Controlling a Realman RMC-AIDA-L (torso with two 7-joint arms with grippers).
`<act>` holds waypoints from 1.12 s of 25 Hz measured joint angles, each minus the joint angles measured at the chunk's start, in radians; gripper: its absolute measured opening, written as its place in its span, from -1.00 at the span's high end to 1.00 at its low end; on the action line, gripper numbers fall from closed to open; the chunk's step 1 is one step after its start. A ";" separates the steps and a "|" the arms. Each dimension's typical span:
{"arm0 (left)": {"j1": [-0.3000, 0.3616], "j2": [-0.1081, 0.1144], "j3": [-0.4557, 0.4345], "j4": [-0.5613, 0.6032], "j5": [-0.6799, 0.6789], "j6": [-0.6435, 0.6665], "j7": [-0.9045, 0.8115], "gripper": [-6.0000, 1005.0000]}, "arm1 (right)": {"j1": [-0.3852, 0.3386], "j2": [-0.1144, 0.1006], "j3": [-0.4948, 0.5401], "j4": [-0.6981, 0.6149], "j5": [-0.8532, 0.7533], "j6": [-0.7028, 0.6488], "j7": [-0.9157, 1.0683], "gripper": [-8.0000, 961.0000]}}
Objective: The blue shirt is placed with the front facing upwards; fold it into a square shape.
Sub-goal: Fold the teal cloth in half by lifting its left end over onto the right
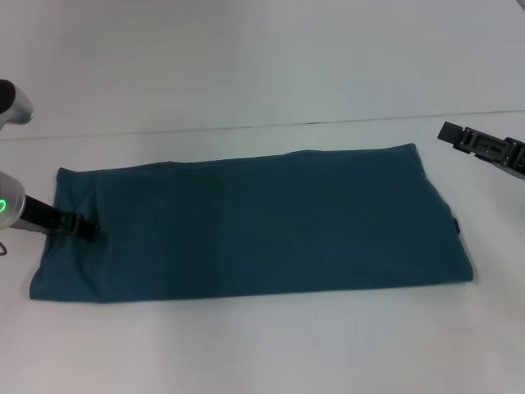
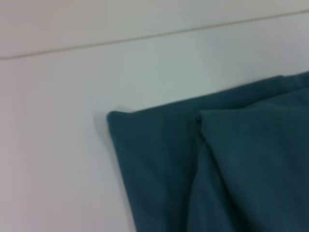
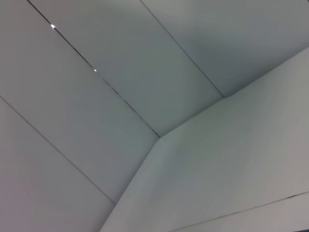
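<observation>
The blue shirt [image 1: 246, 226] lies flat on the white table [image 1: 262, 353] as a long plain teal rectangle running left to right, with no lettering showing. A small dark tag [image 1: 454, 223] peeks out at its right edge. My left gripper [image 1: 89, 228] rests low on the shirt's left end, a short way in from the edge. The left wrist view shows a shirt corner [image 2: 145, 140] with a folded layer lying over it. My right gripper [image 1: 459, 136] hangs in the air beyond the shirt's far right corner, apart from the cloth. The right wrist view shows wall panels and part of the white table.
The white table extends on all sides of the shirt. A seam line [image 1: 246, 127] runs across it behind the shirt. Part of the left arm's pale housing [image 1: 15, 103] shows at the left edge.
</observation>
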 joint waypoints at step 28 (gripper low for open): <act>0.025 0.002 -0.006 -0.006 0.001 -0.025 -0.010 -0.37 | -0.002 0.000 0.000 0.000 0.003 -0.009 0.011 -0.55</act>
